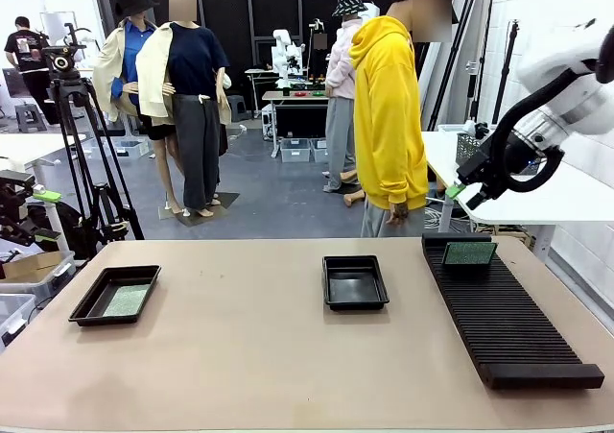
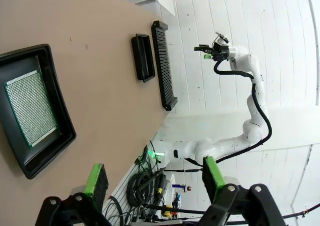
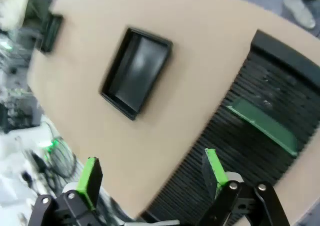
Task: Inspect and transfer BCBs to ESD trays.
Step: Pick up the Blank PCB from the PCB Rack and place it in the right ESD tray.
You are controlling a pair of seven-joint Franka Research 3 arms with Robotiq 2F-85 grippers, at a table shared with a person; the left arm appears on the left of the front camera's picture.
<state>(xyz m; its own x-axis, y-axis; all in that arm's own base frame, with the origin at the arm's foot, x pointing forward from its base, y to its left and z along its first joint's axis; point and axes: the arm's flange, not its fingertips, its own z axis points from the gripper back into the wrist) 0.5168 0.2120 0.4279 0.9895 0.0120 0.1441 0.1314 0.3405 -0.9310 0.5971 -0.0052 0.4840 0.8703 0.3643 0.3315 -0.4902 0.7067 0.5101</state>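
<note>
green bcb (image 1: 127, 300) flat in black tray (image 1: 93, 298) | second bcb (image 1: 469, 253) upright in rack (image 1: 508, 327) | left tool (image 2: 153, 174), right tool (image 3: 150, 173) spread wide

The tabletop (image 1: 269, 366) looks smooth, matt tan. The ESD tray (image 1: 93, 297) at nine o'clock and the centre ESD tray (image 1: 355, 281) are glossy black plastic. The slotted rack (image 1: 508, 327) at three o'clock is ribbed matt black. The BCB (image 1: 128, 300) in the nine o'clock tray is fine-grained green.

The left jaws stand wide apart above the surface (image 2: 100, 85). A green board (image 2: 29, 108) lies flat in the near tray (image 2: 62, 103). A second tray (image 2: 143, 57) sits just beside a ribbed rack (image 2: 164, 65).
</note>
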